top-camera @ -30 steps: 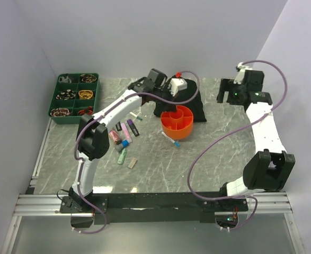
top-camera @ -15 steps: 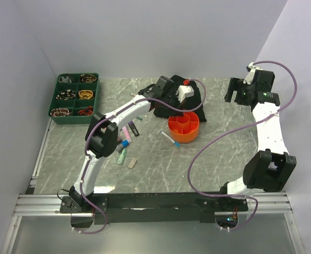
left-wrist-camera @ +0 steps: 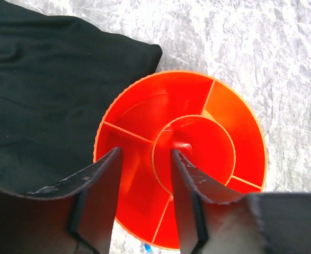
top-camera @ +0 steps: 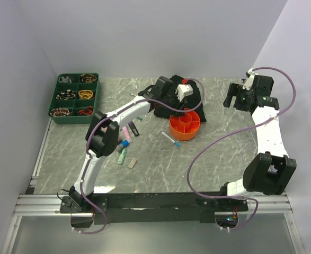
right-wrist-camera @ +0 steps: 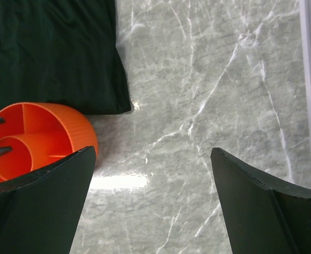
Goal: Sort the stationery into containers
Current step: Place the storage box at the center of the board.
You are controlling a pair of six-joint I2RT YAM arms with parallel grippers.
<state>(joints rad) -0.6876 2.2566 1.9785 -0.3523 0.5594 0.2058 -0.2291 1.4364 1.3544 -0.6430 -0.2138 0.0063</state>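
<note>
The round orange tub (top-camera: 186,124) with inner dividers stands mid-table beside the black fabric; it shows empty in the left wrist view (left-wrist-camera: 197,143) and at the left edge of the right wrist view (right-wrist-camera: 38,132). My left gripper (top-camera: 182,109) (left-wrist-camera: 144,153) is partly open over the tub, its jaws straddling the inner ring wall and holding nothing. My right gripper (top-camera: 233,98) (right-wrist-camera: 153,151) is wide open and empty at the back right. Loose stationery lies left of the tub: a blue-capped pen (top-camera: 169,138), short markers (top-camera: 130,130), a green piece (top-camera: 122,155), a tan eraser (top-camera: 132,163).
The dark green six-compartment tray (top-camera: 57,98) at the back left holds coiled rubber bands. A black fabric heap (top-camera: 196,98) (left-wrist-camera: 49,79) (right-wrist-camera: 49,47) lies right behind the tub. My left arm stretches over the markers. Grey walls enclose the table on three sides.
My left gripper has moved right, and the orange tub has shifted right with it. My right gripper has drifted slightly right and toward the front.
</note>
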